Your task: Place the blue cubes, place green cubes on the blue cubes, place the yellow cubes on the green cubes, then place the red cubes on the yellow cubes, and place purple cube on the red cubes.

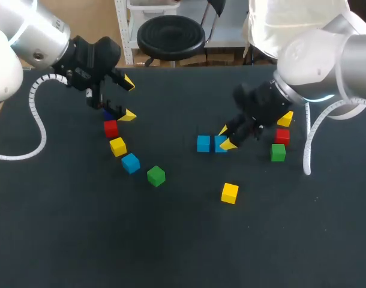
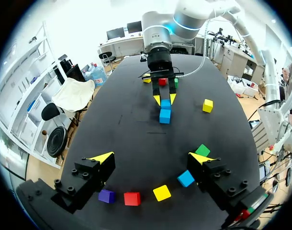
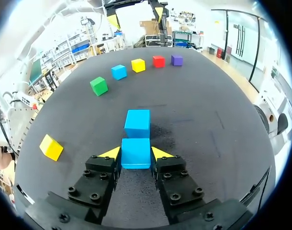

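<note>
Worktop [image 1: 183, 252]: a black surface that carried all the cubes, each lying flat and none stacked.
Right arm [image 1: 327, 60]: it came in from 2 o'clock in the head view and reached down toward the middle.
Left arm [image 1: 33, 36]: it came in from 10 o'clock, with its wrist over the far end of the left row of cubes.
Right jaws: closed on the clamped blue cube [image 3: 136, 153], one yellow tip against each side, with the cube on the worktop.
Left jaws: wide apart and gripping nothing, held above the left row.
Second blue cube [image 3: 137, 123]: just ahead of the clamped one in the right wrist view, at its 9 o'clock in the head view. Whether the two touched I could not tell.
Left row: it ran from 11 o'clock toward 5 o'clock in the head view, in the order purple cube [image 2: 106, 195], left red cube [image 2: 132, 198], left yellow cube [image 2: 162, 192], left blue cube [image 2: 185, 178], left green cube [image 2: 202, 150], all apart.
Right group: at 3 o'clock of the blue pair, with the right yellow cube [image 1: 285, 119] at 12, the right red cube [image 1: 282, 136] in the middle and the right green cube [image 1: 278, 152] at 6.
Lone yellow cube [image 1: 230, 192]: at 6 o'clock of the blue pair, well apart.
</note>
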Controlling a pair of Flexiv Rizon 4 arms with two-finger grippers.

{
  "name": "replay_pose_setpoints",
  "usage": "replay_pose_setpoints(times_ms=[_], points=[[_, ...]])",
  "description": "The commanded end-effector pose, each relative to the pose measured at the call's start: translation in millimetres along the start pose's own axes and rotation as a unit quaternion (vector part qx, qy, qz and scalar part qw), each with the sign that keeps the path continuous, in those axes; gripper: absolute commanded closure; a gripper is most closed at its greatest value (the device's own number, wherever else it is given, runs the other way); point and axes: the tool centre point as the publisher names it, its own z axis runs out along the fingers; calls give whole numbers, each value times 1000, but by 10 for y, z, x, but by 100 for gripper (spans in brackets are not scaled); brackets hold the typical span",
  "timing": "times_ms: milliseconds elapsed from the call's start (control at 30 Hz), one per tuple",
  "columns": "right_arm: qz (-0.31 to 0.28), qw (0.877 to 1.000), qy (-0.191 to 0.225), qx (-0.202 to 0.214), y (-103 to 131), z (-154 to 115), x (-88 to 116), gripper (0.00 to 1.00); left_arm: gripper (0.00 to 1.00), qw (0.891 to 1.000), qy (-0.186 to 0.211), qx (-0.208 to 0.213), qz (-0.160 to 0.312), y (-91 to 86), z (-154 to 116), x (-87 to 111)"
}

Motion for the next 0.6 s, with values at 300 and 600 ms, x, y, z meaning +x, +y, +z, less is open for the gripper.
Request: replay_pose_setpoints(times_ms=[300, 600], points=[[0, 1000, -8, -8, 9, -7, 22, 0, 0, 1000, 1, 1, 0, 1, -3, -3], [5, 1000, 4, 1, 47, -73, 39, 0, 0, 1000, 1, 1, 0, 1, -3, -3]])
